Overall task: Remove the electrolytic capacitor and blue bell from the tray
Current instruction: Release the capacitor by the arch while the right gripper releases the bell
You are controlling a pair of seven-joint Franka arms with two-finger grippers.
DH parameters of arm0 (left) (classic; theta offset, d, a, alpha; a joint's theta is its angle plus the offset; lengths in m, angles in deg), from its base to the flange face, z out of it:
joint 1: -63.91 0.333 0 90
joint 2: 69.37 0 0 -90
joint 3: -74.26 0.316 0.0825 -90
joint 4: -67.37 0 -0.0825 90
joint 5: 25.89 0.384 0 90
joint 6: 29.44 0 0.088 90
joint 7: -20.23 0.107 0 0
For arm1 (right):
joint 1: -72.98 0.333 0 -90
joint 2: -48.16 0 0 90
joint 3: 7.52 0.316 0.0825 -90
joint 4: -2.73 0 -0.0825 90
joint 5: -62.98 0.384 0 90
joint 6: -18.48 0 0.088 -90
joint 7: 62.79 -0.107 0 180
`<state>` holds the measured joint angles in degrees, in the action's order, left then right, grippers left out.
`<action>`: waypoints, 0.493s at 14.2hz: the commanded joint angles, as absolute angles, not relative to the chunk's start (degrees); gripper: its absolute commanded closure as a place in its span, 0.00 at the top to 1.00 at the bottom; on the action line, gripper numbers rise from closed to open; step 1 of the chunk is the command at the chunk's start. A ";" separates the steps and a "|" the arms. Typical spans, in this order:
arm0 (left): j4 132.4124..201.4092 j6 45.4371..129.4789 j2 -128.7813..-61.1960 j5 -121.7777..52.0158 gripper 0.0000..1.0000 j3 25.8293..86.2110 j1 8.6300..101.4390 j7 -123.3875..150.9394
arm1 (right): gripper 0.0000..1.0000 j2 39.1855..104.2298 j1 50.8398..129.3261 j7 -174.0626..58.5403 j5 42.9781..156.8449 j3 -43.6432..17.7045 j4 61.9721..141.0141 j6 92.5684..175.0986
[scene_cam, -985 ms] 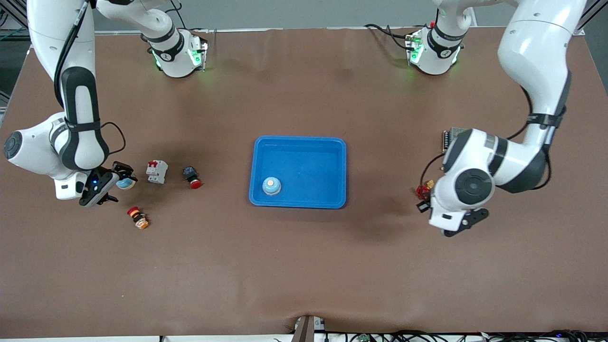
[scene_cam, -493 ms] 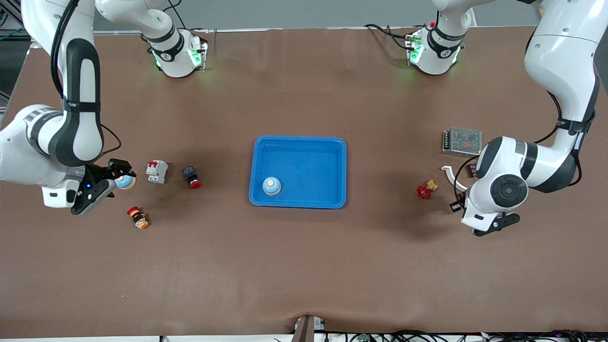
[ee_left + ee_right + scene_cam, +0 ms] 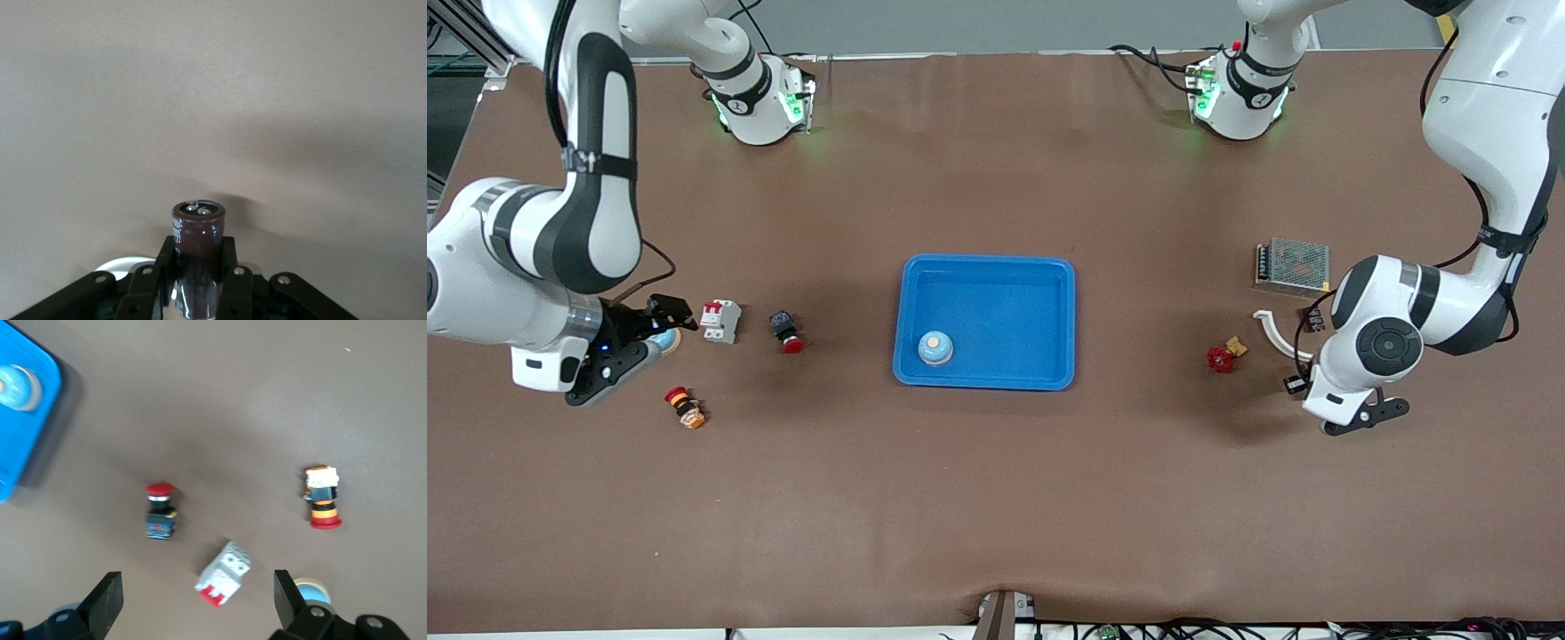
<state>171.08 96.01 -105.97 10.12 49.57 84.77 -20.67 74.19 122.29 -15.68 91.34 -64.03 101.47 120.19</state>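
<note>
The capacitor [image 3: 198,257] is a dark brown cylinder with 2 silvery terminals on its end, clamped in the left pincer [image 3: 197,283] above bare counter [image 3: 996,498] at the left arm's end. The bell [image 3: 661,339], light blue on a pale base, sits on the counter beneath the right pincer [image 3: 195,600], whose fingers stand wide apart around nothing.

Since 1 second ago the left arm has swung away from the red valve [image 3: 1219,358], uncovering the mesh power supply [image 3: 1291,265]; the right arm has risen well up from the bell.

The blue tray [image 3: 1005,276] holds 1 second bell [image 3: 934,348], near its corner nearest the camera.
</note>
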 commanded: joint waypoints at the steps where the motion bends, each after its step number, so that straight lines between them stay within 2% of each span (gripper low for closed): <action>1: 172.66 97.91 -105.93 13.30 0.00 49.03 86.49 -20.29 | 1.00 72.85 128.43 -24.88 88.65 -67.45 98.81 115.61; 4: 172.67 98.62 -106.46 13.49 0.00 49.03 86.94 -20.29 | 1.00 72.85 134.92 -33.23 88.64 -70.70 98.01 114.37; 6: 172.58 98.62 -106.54 13.49 0.12 49.03 86.85 -20.29 | 1.00 72.85 140.28 -39.56 88.82 -73.51 98.01 114.54; 7: 172.41 98.62 -106.63 13.49 0.23 49.03 86.76 -20.38 | 1.00 72.85 142.48 -42.98 88.99 -74.13 98.01 114.72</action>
<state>171.80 97.81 -107.14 12.20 49.56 86.21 -20.66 73.66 137.58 -36.90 90.30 -71.42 97.80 115.16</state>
